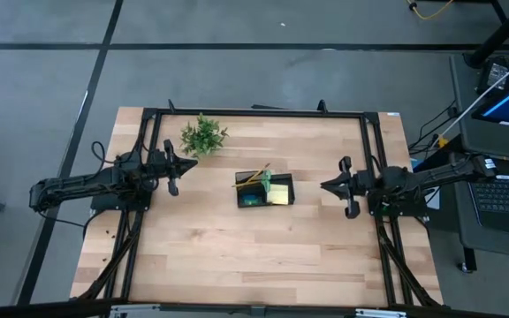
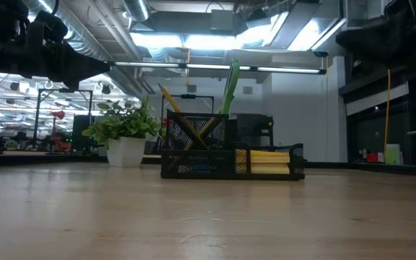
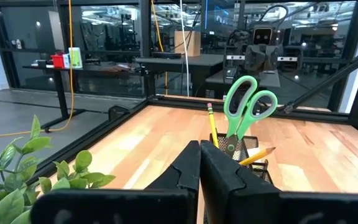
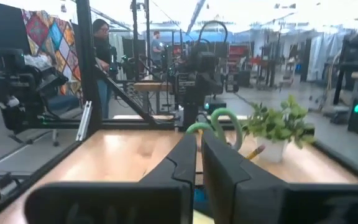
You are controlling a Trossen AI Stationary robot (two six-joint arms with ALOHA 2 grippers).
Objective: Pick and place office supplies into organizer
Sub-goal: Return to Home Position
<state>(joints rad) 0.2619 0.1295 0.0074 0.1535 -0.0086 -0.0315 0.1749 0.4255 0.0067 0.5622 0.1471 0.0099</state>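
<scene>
— Black fingers, left gripper (image 3: 199, 146): condition?
— Pressed together, nothing between them. The gripper hangs over the left side of the table (image 1: 237, 256), near the plant (image 1: 203, 135), and points toward the centre.

— Right gripper (image 4: 197, 134)?
— Likewise closed, only a thin seam showing between the fingers, and empty. It hangs over the table's right side, facing the left gripper across the middle.

— What lies between them?
— The organizer (image 1: 240, 193), a black mesh tray. It sits at the table's centre, well apart from both grippers.

— Contents?
— The scissors (image 3: 247, 109) stand upright in the taller cup section, green handles up. Yellow pencils (image 3: 212, 124) lean beside them in the same cup. The sticky-note pad (image 2: 269, 160), yellow, lies in the low compartment on the side nearer the right arm. Something blue-green shows in the compartment next to the pad; I cannot tell what it is.
</scene>
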